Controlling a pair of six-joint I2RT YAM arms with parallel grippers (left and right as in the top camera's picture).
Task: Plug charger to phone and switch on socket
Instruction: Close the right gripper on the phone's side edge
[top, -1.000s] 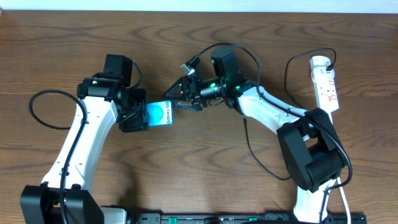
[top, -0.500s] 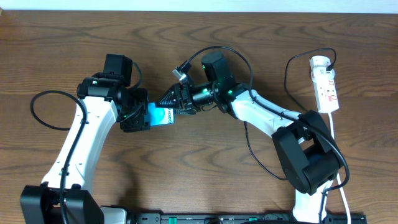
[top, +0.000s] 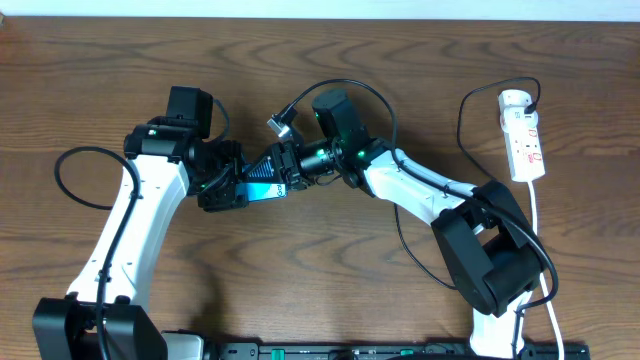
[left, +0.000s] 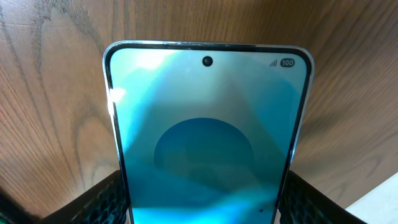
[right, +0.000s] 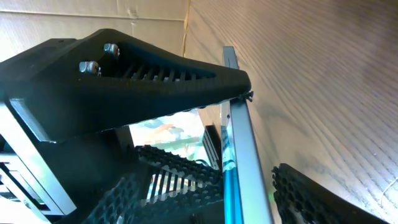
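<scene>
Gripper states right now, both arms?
Left gripper: closed on the phone.
Right gripper: open, fingers either side of the phone's edge, nothing visibly held.

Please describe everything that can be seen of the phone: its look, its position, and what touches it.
The phone is a thin flat slab with rounded corners, a pale frame that looks metallic, and a lit screen of blue and teal shapes. A punch-hole camera sits top centre; signal bars and "100" sit top right. The left gripper clamps its long sides between textured black fingers, apparently lifted off the wooden table. The right gripper is at its free end.
</scene>
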